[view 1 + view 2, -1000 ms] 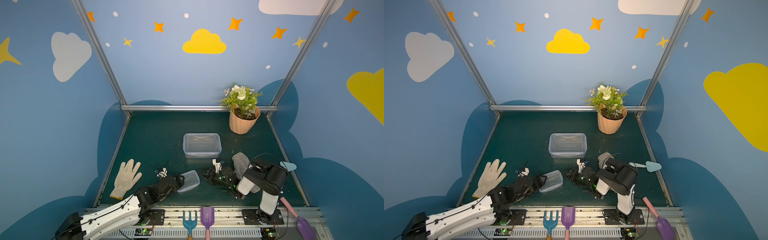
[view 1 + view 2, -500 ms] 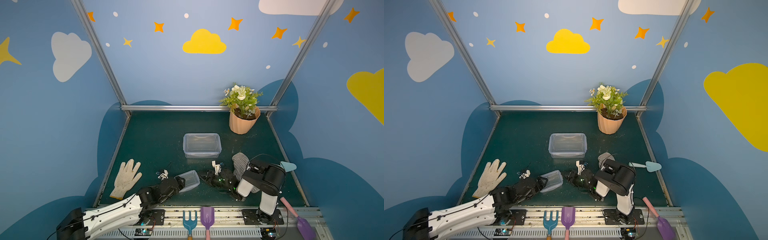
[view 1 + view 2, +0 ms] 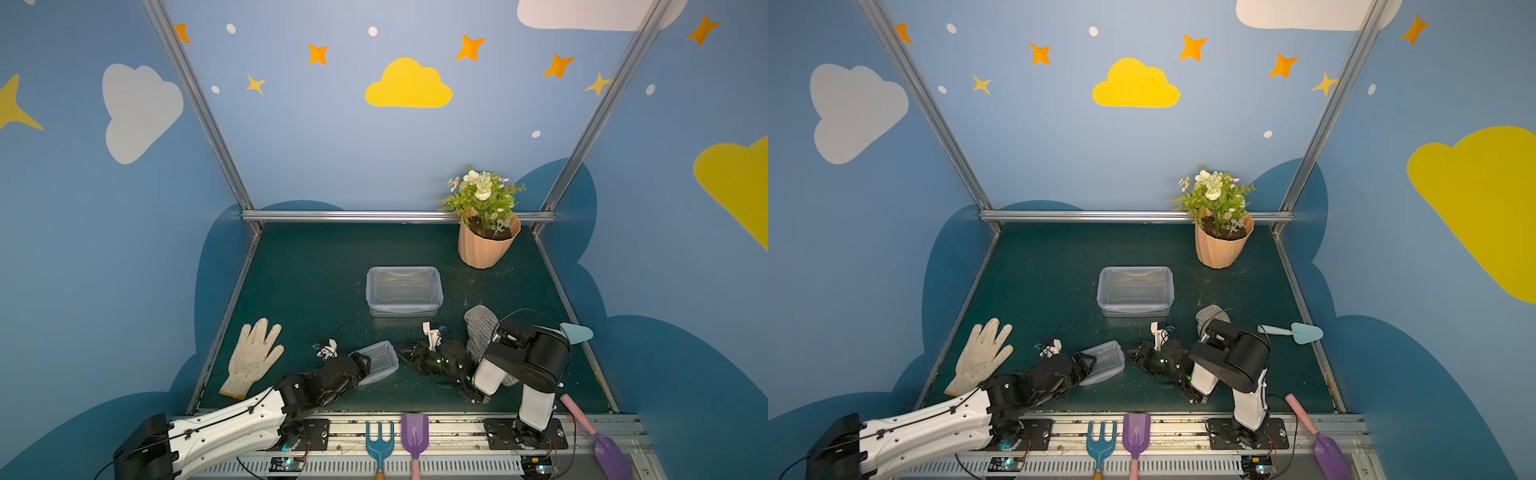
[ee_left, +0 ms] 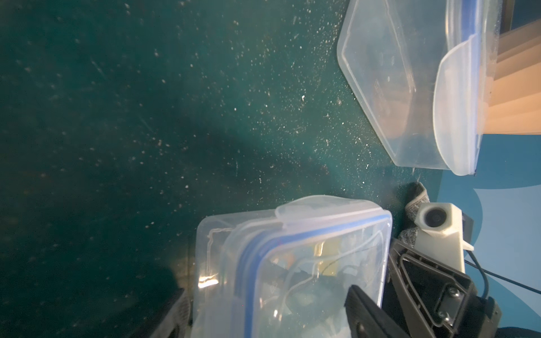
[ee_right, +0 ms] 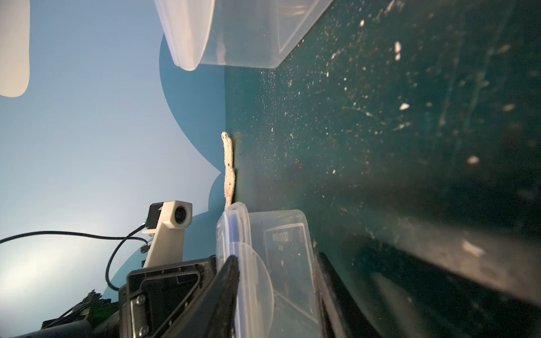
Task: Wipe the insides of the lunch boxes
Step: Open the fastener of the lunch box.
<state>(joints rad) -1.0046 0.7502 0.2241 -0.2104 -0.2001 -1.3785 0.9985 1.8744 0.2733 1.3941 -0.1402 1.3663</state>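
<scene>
No text can be read. The small lunch box has a framed embossed marking on its base, too blurred to make out. The faint moulded mark on the large lunch box is also illegible.

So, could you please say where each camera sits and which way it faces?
Top views: high over the bases, looking down across the table; left arm, right arm.
Left wrist: low, facing the small lunch box; left pincer straddles it.
Right wrist: low, facing that box's other end; left pincer shows.
Shared by wrists: the large lunch box.
</scene>
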